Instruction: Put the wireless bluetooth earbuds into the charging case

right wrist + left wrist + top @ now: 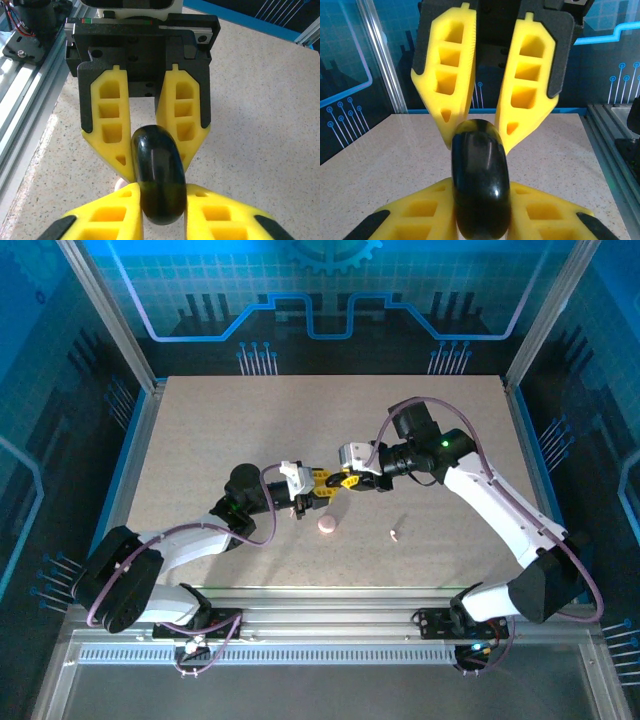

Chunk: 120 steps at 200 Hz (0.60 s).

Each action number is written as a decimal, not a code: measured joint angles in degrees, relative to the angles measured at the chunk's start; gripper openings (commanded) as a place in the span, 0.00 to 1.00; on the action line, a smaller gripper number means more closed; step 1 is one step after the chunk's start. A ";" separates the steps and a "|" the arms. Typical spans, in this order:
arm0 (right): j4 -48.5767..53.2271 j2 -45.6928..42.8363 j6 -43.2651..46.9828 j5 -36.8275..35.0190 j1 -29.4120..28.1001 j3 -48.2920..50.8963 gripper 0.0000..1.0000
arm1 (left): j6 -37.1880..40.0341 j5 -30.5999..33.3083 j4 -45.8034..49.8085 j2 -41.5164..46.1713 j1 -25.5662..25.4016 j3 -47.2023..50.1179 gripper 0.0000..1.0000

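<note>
Both grippers (322, 485) (342, 480) clamp disc (480, 185) (faces apparently hidden)

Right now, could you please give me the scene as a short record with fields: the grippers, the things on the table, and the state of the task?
left gripper: shut on the black disc, held above the table
right gripper: shut on the same black disc, from the opposite side
charging case: on the table, on the arm-base side of the grippers, untouched
earbud: one lies on the table to the right of the charging case, apart from it
task state: this earbud is not yet in the charging case
</note>
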State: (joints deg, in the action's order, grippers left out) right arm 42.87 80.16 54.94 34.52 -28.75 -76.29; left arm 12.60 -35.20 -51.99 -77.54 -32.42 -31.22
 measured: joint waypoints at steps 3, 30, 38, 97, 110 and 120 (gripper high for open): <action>0.00 0.00 0.11 -0.04 0.00 0.00 0.19 | 0.02 0.02 0.07 0.00 0.00 0.00 0.27; 0.00 0.00 0.26 -0.66 -0.02 0.00 0.17 | 0.02 0.85 0.31 0.00 0.00 0.00 0.30; 0.02 0.00 0.44 -1.03 -0.09 0.00 0.17 | 0.02 1.05 0.26 0.00 -0.02 0.00 0.33; 1.29 0.07 1.73 -3.48 1.14 0.00 0.17 | -0.04 4.57 -0.09 0.15 -0.11 0.85 0.62; 2.51 0.79 1.66 -5.09 2.45 -0.59 0.16 | -0.09 6.10 -0.13 0.15 -0.11 1.38 0.64; 3.91 2.32 1.44 -6.80 3.50 -1.95 0.15 | -0.17 7.67 -0.04 0.15 -0.11 1.75 0.65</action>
State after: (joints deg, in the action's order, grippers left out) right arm 46.78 82.48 56.38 27.73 -25.26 -78.24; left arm 12.43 -27.53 -52.03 -77.38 -32.53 -29.47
